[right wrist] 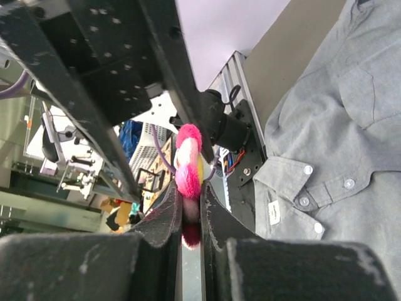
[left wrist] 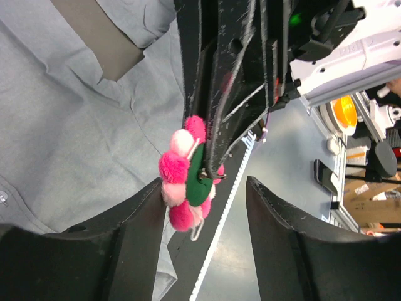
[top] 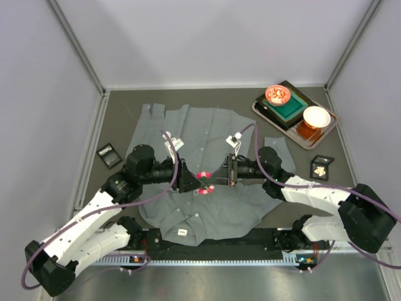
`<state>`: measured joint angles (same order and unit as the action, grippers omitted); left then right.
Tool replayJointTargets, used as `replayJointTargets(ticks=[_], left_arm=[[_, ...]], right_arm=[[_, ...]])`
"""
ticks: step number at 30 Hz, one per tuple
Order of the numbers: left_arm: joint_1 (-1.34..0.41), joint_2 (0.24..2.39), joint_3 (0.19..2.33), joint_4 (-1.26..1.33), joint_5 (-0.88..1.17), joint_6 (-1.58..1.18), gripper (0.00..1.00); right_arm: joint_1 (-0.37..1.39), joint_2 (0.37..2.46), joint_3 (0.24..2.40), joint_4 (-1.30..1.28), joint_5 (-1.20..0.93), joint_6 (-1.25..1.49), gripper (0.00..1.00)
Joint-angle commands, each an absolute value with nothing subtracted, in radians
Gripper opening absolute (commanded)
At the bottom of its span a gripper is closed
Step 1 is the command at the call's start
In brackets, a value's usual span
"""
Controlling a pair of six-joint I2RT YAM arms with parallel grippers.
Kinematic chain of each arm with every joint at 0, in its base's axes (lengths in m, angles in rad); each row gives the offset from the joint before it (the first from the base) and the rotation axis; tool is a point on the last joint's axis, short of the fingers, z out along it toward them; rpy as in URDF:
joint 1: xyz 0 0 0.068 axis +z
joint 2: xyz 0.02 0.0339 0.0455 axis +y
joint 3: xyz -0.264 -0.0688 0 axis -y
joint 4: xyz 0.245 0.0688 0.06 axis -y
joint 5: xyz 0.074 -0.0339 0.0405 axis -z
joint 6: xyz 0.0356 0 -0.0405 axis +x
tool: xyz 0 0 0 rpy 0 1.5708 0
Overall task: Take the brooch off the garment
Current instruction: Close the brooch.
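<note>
The brooch [top: 202, 176], a cluster of pink and pale pom-poms on a green backing [left wrist: 199, 182], hangs in the air over the middle of the garment [top: 213, 125], apart from the cloth. My right gripper [top: 210, 177] is shut on it, and both of its pads squeeze the metal pin at the green backing. My left gripper [top: 195, 179] faces it from the left with its jaws wide apart. The brooch sits between the left fingers [left wrist: 135, 232], brushing the left-hand one only. Grey shirt cloth [left wrist: 62, 125] lies below, and its collar and buttons [right wrist: 304, 188] show beside the right gripper [right wrist: 190, 213].
A tray [top: 326, 135] at the back right carries a red bowl [top: 277, 95], a white bowl [top: 316, 116] and a green box [top: 289, 108]. One small black box [top: 108, 155] lies left of the shirt, another [top: 322, 167] right of it. Metal frame posts stand at the back corners.
</note>
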<state>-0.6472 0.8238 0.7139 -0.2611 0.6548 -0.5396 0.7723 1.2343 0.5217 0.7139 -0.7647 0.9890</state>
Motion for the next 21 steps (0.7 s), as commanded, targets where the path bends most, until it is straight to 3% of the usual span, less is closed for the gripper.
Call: replayJointTargets(ticks=[1, 6, 11, 14, 17, 21], left_arm=[[-0.632, 0.763, 0.713, -0.251, 0.624, -0.548, 0.58], [-0.618, 0.667, 0.696, -0.302, 0.575, -0.606, 0.60], [-0.606, 0.581, 0.753, -0.506, 0.225, -0.903, 0.64], [-0.606, 0.577, 0.759, -0.454, 0.241, -1.152, 0.71], [-0.604, 0.609, 0.817, -0.698, 0.097, -1.326, 0.75], [-0.595, 0.717, 0.841, -0.706, 0.168, -1.498, 0.72]], right_arm=[[0.775, 1.233, 0.522, 0.772, -0.742, 0.996, 0.00], [0.752, 1.229, 0.532, 0.738, -0.735, 0.937, 0.00], [0.750, 1.200, 0.615, 0.500, -0.664, 0.620, 0.00], [0.749, 1.203, 0.647, 0.460, -0.638, 0.505, 0.00], [0.749, 1.216, 0.693, 0.437, -0.650, 0.428, 0.00], [0.749, 1.216, 0.727, 0.408, -0.658, 0.350, 0.00]])
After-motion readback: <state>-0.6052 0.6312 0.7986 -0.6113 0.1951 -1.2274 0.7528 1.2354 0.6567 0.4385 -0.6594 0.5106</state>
